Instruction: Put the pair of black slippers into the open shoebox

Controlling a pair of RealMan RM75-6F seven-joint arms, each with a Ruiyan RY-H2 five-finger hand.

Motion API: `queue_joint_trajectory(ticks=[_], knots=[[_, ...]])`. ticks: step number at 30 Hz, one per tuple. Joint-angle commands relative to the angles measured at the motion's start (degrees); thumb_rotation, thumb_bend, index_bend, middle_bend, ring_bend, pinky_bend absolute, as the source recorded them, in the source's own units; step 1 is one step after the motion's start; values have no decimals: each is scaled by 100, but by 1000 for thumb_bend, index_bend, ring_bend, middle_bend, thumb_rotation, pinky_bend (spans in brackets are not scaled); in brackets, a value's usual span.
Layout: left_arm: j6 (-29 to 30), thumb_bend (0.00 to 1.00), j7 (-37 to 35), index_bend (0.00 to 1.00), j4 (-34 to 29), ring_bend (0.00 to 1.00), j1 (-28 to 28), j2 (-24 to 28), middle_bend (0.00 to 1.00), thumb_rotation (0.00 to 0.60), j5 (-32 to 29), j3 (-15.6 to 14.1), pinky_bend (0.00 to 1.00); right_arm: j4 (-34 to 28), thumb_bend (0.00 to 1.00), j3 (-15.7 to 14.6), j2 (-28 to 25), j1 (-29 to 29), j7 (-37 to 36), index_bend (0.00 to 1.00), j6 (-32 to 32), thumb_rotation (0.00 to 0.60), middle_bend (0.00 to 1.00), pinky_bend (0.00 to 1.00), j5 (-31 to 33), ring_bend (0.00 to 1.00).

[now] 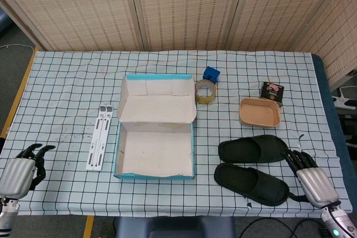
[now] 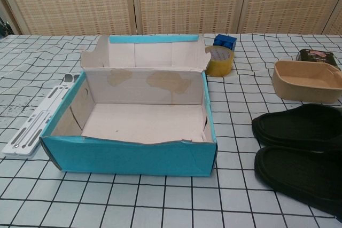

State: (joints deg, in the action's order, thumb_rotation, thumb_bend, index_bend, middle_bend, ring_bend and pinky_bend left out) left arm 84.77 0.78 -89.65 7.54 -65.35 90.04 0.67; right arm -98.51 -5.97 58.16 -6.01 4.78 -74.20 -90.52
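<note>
Nearest the chest camera sits the teal shoebox (image 2: 128, 156), lid flap folded back, inside bare and nothing loaded yet — so the task is judged to be at the very first pick. Spread under everything is the checked tablecloth (image 1: 67, 82).

Both black slippers are parked side by side to the right of the box, soles down, well apart from it: the nearer slipper (image 1: 251, 183) closest to the table edge, the farther slipper (image 1: 252, 150) just behind it, almost touching it.

The right hand (image 1: 309, 174) is seen just beside the toe ends of the slippers, fingers loosely apart and nothing held. The left hand (image 1: 25, 166) is off at the far left edge, fingers curled a bit but apart, nothing in it either.

For a clean step, the nearer slipper is probably best taken first by the right hand — gripped across the strap or pinched at the side edge, since the sole looks flat and floppy. It should be lifted clear of the box's front wall, which looks dented and low.

Smaller clutter beyond: a tan tray (image 1: 259, 112), a white folding stand (image 1: 99, 136) left of the box, a tape roll (image 1: 205, 91), a dark packet (image 1: 271, 93) and a blue block (image 1: 211, 74).
</note>
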Motion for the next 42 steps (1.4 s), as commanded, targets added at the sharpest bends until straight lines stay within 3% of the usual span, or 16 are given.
queue_joint_trajectory(ticks=[1,6,11,18,26,37,40,42], knots=[[8,530,-4,249,-2,197,9,-3,183,600,11,5,400,9,40,-7,10,7,31,0,27,600,0,70,23,0],[34,531,3,249,5,197,7,-5,183,600,78,-16,400,23,40,-50,50,37,108,0,32,600,0,78,-12,0],[2,529,-87,250,86,196,49,-42,185,600,78,11,400,307,39,-86,397,104,130,29,-172,600,51,266,-321,0],[-206,531,-66,251,136,197,137,-59,186,600,34,-15,403,613,40,-245,653,-91,-281,43,391,600,103,323,-335,0],[72,531,-254,251,86,197,16,-6,188,600,31,27,402,788,39,-300,775,-157,-335,30,461,600,103,323,-446,0],[24,531,-361,252,52,197,16,48,192,600,-27,34,403,752,39,-245,932,-448,51,0,1161,600,102,296,-66,0],[34,532,-426,252,57,197,9,65,192,600,-36,40,403,680,33,-236,969,-542,200,0,1361,600,99,251,28,0],[36,532,-454,252,60,197,7,75,192,600,-48,47,403,638,29,-233,986,-593,300,0,1455,600,96,138,68,0]])
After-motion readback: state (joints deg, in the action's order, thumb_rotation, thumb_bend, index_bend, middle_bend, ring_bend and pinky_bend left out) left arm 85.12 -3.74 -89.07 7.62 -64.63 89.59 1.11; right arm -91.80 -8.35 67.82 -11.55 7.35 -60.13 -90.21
